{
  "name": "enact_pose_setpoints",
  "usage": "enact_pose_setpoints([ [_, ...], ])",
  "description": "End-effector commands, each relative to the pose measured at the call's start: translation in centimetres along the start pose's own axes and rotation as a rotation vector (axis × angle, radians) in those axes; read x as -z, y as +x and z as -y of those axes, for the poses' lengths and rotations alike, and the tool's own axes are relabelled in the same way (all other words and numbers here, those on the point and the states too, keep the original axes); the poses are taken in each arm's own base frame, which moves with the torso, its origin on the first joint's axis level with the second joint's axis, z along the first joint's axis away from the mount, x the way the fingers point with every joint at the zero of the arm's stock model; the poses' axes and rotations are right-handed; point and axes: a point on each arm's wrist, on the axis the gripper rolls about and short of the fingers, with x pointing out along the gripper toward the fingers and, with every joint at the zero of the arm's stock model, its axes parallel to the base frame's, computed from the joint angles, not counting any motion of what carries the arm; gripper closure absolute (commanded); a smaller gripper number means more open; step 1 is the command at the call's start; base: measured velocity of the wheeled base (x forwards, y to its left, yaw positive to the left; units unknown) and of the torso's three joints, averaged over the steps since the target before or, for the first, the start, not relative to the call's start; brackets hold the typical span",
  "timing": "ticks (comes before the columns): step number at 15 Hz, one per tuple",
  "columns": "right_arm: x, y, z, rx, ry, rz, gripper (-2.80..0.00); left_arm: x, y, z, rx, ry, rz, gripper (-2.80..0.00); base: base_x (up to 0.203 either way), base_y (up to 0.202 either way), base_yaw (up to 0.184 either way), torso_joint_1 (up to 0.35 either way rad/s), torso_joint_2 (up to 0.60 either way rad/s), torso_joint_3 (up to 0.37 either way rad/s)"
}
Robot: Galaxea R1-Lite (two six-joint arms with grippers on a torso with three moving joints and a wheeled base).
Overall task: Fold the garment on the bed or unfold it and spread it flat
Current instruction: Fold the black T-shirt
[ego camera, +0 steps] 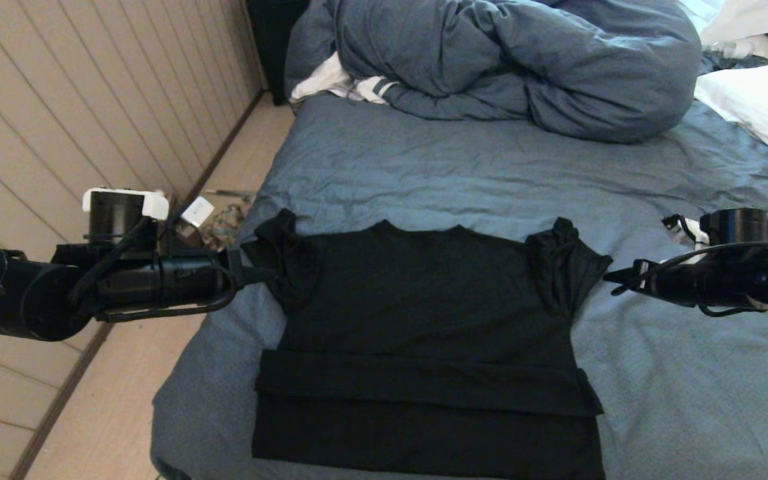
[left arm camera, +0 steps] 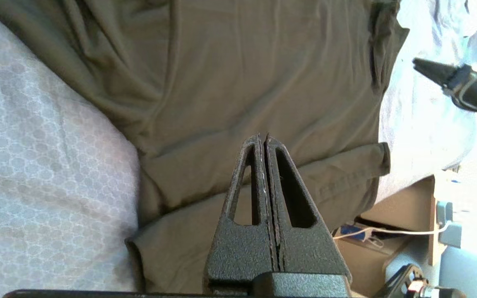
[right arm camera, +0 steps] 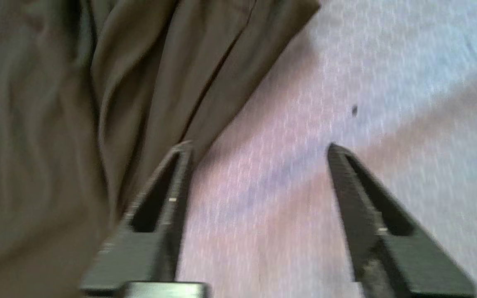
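Note:
The black T-shirt point(ego camera: 424, 313) lies on the blue-grey bed point(ego camera: 457, 167), collar at the far side. Both sleeves are bunched inward, and a folded band crosses its lower part. No white text shows. My left gripper point(ego camera: 271, 273) is at the left sleeve's edge. In the left wrist view this gripper point(left arm camera: 263, 136) is shut, nothing between its fingers, with the shirt point(left arm camera: 263, 74) beneath it. My right gripper point(ego camera: 614, 277) hovers just off the right sleeve. The right wrist view shows that gripper point(right arm camera: 258, 147) open over the sheet point(right arm camera: 387, 82), beside the shirt point(right arm camera: 35, 124).
A bunched blue-grey duvet point(ego camera: 511, 60) fills the far end of the bed, with a white-and-striped cloth point(ego camera: 337, 83) at its left. A white pillow point(ego camera: 764, 107) lies at the far right. A panelled wall point(ego camera: 57, 100) and floor clutter point(ego camera: 214, 223) border the bed's left edge.

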Motion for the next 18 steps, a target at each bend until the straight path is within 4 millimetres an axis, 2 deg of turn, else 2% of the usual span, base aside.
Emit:
enact_pose_setpoints([
  [1,0.2,1.6,0.4,-0.003,0.008,-0.013,-2.8,-0.1,-0.2,0.2,0.006,0.002,0.006,0.0,0.0,0.0,0.0,0.0,0.0,0.0],
  [5,-0.8,4.8,1.1,0.018,0.025,0.012,-2.8,0.0,-0.1,0.1,0.008,0.001,0.002,0.0,0.0,0.0,0.0,0.0,0.0,0.0],
  [7,-1.2,5.6,0.2,0.001,0.016,0.025,-2.8,0.2,-0.1,0.1,0.009,-0.002,-0.005,0.0,0.0,0.0,0.0,0.0,0.0,0.0],
  [8,-1.4,5.7,-0.2,-0.006,0.011,0.03,0.0,0.2,0.0,0.0,0.009,-0.003,-0.006,0.0,0.0,0.0,0.0,0.0,0.0,0.0],
  [10,-1.5,6.3,-0.7,-0.019,0.014,0.033,0.0,0.1,-0.1,0.0,0.01,-0.003,-0.005,0.0,0.0,0.0,0.0,0.0,0.0,0.0],
  [14,-2.8,6.1,-1.1,-0.028,0.011,0.075,0.0,0.1,-0.2,0.1,0.012,0.0,-0.002,0.0,0.0,0.0,0.0,0.0,0.0,0.0],
  [16,-3.6,5.8,-1.2,-0.025,0.02,0.108,0.0,0.1,-0.2,0.1,0.012,0.001,0.0,0.0,0.0,0.0,0.0,0.0,0.0,0.0],
  [18,-4.2,4.4,-1.6,-0.012,0.018,0.131,0.0,0.1,-0.2,0.2,0.012,0.0,-0.002,0.0,0.0,0.0,0.0,0.0,0.0,0.0],
])
